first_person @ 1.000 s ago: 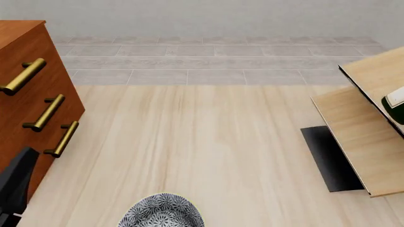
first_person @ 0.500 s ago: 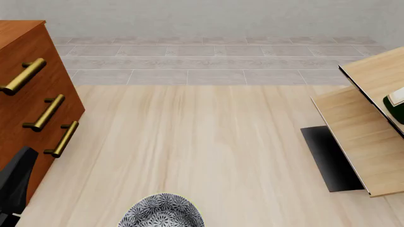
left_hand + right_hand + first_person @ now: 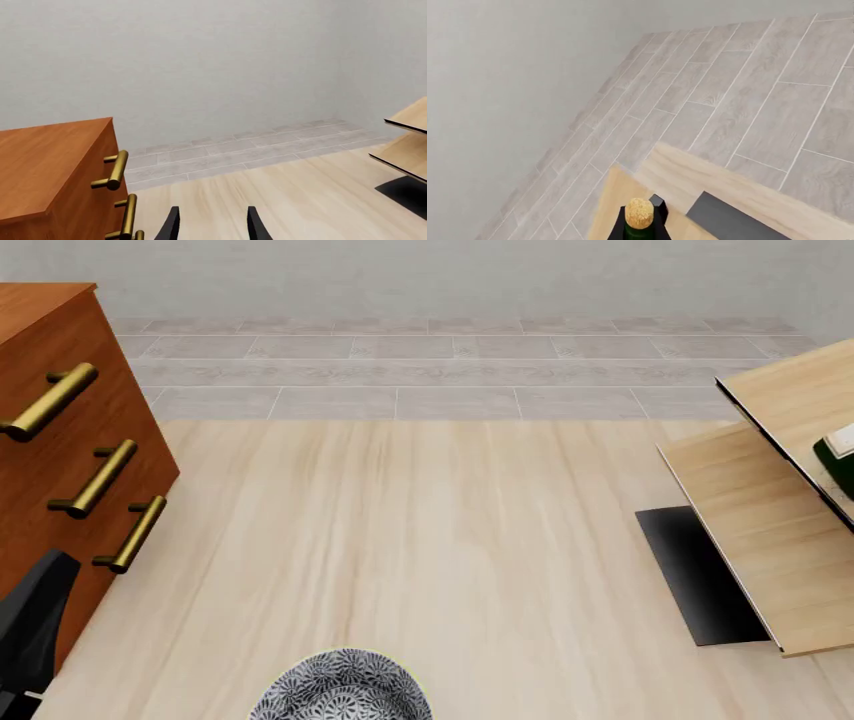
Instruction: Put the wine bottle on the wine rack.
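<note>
The left gripper [image 3: 212, 226] points forward with its two dark fingers [image 3: 171, 225] parted and nothing between them. Of the right gripper only dark finger parts show; its state is unclear.

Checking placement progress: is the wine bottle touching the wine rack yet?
Cannot tell. Front view shows only a sliver of the wine bottle at the frame edge over the wine rack; the right wrist view shows just its cork, no contact line.

**Clearance and obstructions**

Desk [image 3: 441, 540]: broad open middle. Left edge: reddish cabinet [image 3: 60, 470], 3 brass handles [image 3: 94, 478] projecting inward. Right edge: wine rack [image 3: 761, 530], slanted panels. Near edge: patterned bowl [image 3: 343, 688].
</note>
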Controlling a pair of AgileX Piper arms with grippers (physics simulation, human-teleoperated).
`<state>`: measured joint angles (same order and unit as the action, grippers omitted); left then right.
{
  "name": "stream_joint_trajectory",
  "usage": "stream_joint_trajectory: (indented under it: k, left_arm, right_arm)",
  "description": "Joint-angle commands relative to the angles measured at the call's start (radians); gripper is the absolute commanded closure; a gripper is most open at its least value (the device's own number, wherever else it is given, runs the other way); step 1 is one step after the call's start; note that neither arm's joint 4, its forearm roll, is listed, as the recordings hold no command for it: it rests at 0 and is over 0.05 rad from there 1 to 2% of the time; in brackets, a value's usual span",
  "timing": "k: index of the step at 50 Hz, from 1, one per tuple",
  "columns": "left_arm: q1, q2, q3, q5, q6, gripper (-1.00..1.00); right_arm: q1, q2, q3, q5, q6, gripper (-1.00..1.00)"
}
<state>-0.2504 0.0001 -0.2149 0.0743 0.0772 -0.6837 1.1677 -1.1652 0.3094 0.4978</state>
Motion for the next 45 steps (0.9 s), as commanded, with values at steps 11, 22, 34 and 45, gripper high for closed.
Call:
stream_joint_trajectory:
  k: [11, 22, 34, 45]
  left_arm:
    - [-0.005, 0.000, 0.001, 0.002, 0.004, -1.00]
    - [-0.004, 0.000, 0.001, 0.002, 0.006, -1.00]
    - [-0.001, 0.000, 0.004, 0.001, 0.009, -1.00]
    - [0.000, 0.000, 0.021, -0.014, 0.012, -1.00]
  right_arm:
    - [-0.033, 0.097, 0.085, -0.028, 0.020, 1.00]
    - [-0.049, 0.123, 0.103, -0.057, 0.015, 1.00]
    - [-0.065, 0.158, 0.118, -0.086, 0.012, 1.00]
    - [-0.072, 0.176, 0.114, -0.093, 0.012, 1.00]
